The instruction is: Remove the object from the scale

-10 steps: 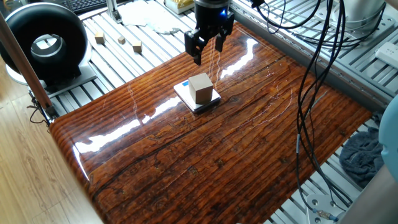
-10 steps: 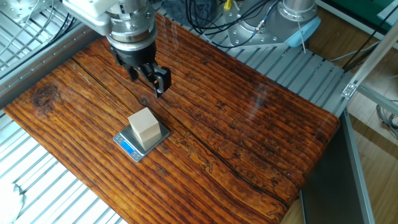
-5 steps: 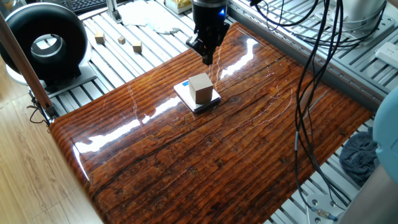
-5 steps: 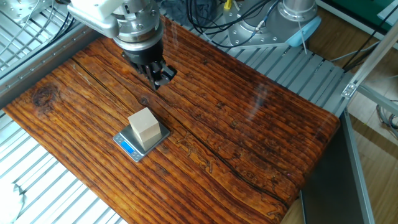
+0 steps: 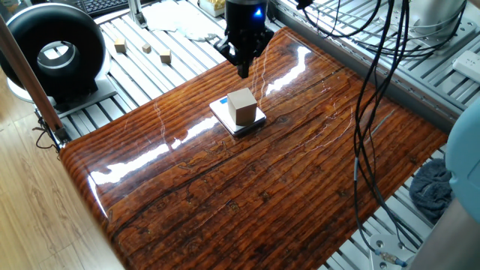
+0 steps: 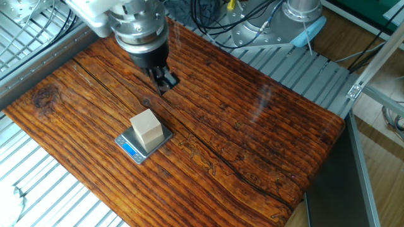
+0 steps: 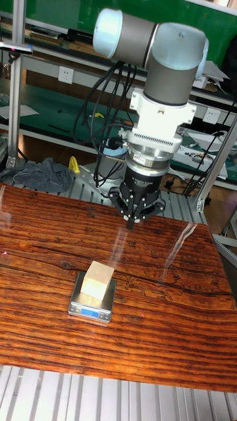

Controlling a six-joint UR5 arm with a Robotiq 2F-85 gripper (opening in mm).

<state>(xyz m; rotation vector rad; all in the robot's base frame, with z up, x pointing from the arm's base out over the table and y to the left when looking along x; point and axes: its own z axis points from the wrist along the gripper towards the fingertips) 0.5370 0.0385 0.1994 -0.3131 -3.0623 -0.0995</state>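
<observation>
The object, a light tan wooden cube (image 5: 241,106) (image 6: 146,129) (image 7: 99,279), stands upright on the scale (image 5: 220,109) (image 6: 129,149) (image 7: 89,309), a thin white square plate with a blue mark at one corner. The scale lies on the glossy wooden tabletop (image 5: 262,187). My gripper (image 5: 243,72) (image 6: 165,84) (image 7: 131,223) hangs above the table behind the cube, clear of both cube and scale. Its fingers come together in a single tip and hold nothing.
Three small wooden blocks (image 5: 146,49) lie on the metal slats at the back left, near a black round device (image 5: 52,52). Black cables (image 5: 375,112) hang over the right side of the table. A grey cloth (image 5: 435,187) lies off the right edge.
One second ago the two fingers stood apart; now they meet in one tip. The gripper has turned and shifted slightly. Cube and scale have not moved.
</observation>
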